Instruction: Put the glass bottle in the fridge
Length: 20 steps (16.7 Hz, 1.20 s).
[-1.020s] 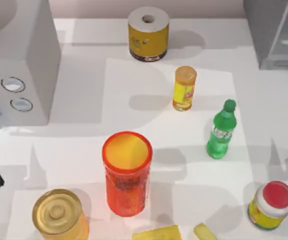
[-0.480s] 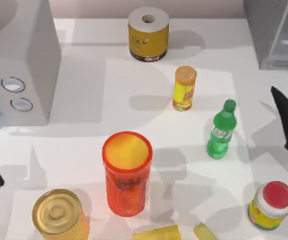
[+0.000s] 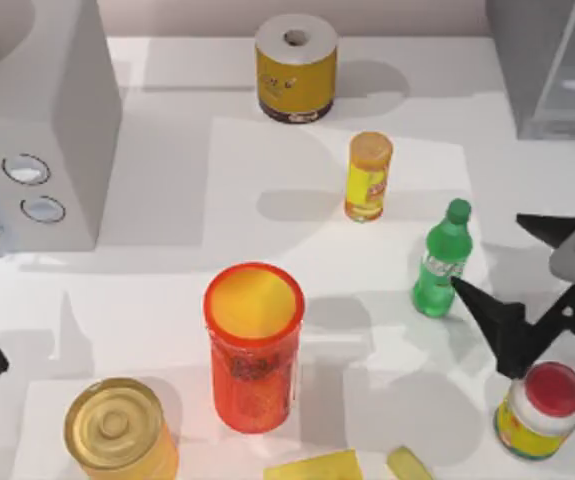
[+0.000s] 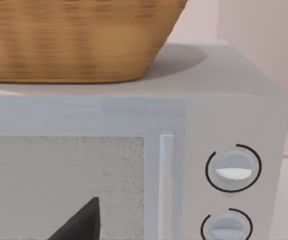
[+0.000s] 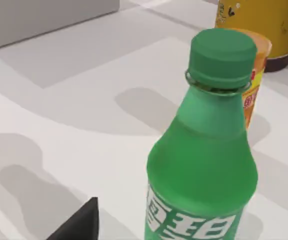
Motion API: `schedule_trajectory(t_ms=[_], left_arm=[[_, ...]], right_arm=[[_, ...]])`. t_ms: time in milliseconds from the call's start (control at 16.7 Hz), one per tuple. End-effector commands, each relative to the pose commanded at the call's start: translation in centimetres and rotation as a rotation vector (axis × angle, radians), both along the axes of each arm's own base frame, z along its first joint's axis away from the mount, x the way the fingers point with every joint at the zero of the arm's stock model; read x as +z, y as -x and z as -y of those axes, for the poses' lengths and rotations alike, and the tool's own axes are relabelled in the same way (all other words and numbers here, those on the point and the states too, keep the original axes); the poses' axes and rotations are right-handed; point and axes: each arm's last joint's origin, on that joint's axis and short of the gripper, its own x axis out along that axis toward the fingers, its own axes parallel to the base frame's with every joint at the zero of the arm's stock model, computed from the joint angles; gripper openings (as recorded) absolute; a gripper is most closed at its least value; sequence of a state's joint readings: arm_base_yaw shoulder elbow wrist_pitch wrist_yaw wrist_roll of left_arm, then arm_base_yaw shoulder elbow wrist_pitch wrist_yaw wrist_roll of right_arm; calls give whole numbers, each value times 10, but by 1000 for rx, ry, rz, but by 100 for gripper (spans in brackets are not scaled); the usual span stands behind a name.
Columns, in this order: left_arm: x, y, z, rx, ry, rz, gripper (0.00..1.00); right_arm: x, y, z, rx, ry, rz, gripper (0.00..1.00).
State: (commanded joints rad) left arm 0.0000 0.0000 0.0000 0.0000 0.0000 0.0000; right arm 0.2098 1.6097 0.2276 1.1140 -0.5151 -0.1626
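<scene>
bottle [image 3: 442,262]: green, pale label | fridge [image 3: 547,62]: grey | table [image 3: 167,290]: white | basket [image 4: 73,37]: tan weave | jar [image 3: 540,410]: red-lidded

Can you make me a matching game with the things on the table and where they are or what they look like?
Things:
1. glass bottle
2. fridge
3. white box with two dials
4. red-lidded jar

Descriptions:
A. at the table's far right corner
B. green, standing upright just left of the right end effector
C. at the table's left side
D. near the right front edge, below the right end effector

Pairs: 1-B, 2-A, 3-C, 4-D
</scene>
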Motion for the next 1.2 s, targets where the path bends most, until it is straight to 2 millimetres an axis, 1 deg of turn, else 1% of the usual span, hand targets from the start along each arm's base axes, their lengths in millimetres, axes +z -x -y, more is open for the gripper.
schedule_trajectory(t_ms=[120, 180, 540, 660, 900, 1080, 1200], left_arm=[[0, 0, 0, 0, 0, 0, 100], [0, 0, 0, 0, 0, 0, 100], [0, 0, 0, 0, 0, 0, 100], [0, 0, 0, 0, 0, 0, 100], [0, 0, 0, 0, 0, 0, 100], [0, 0, 0, 0, 0, 0, 100], [0, 0, 0, 0, 0, 0, 100]], right_arm=[[-12, 3, -1, 10, 12, -54, 100], [-15, 5, -1, 11, 15, -68, 100], [-13, 2, 0, 5, 12, -60, 100], [-14, -5, -2, 7, 11, -57, 100], [-23, -22, -8, 8, 14, -65, 100], [-29, -33, -21, 7, 14, -66, 100], [-31, -36, -33, 8, 13, -66, 100]])
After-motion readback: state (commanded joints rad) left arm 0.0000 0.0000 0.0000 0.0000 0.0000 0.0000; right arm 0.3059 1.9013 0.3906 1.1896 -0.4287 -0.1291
